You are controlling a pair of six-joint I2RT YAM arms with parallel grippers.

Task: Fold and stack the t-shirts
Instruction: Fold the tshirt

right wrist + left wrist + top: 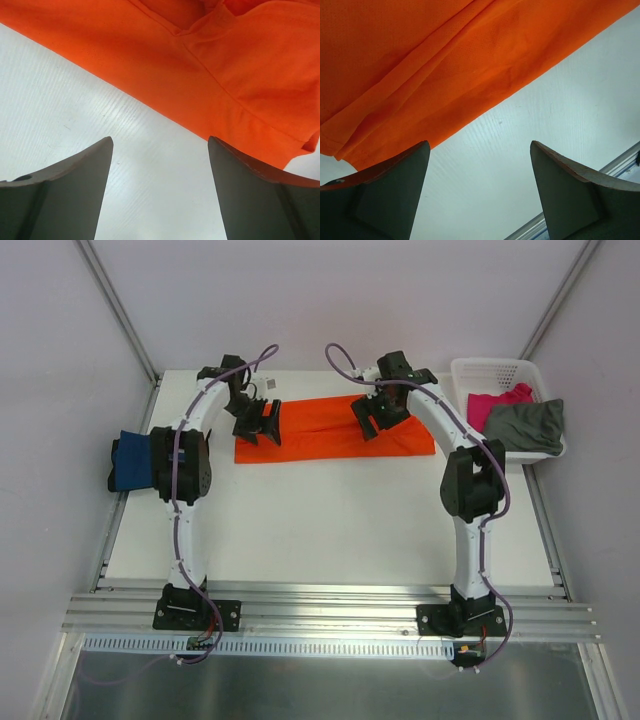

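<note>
**Orange shirt lies in a long band, both grippers open above it**

At the table's (330, 530) left edge a navy blue t-shirt (128, 462) sits bunched, half hidden behind the left arm's elbow. The left arm reaches forward and bends inward, its wrist tipped down. The left gripper (479, 150) hangs over the left end of the orange t-shirt (320, 430), jaws spread wide and holding nothing, with bare table between them and the cloth's near hem just beyond.

The orange t-shirt stretches as a flat folded band along the far side of the table. It looks light, thin and limp, with a fine knit. I'd expect it to sag and its layers to slide apart if lifted by one point. The safest hold seems to be a pinch through all the layers at both end corners.

The right arm mirrors the left. The right gripper (160, 145) is likewise gaping and empty over the band's right part. In the white basket (490, 370) at the far right corner lie a pink t-shirt (495, 403) and a grey-olive t-shirt (530, 425).
</note>
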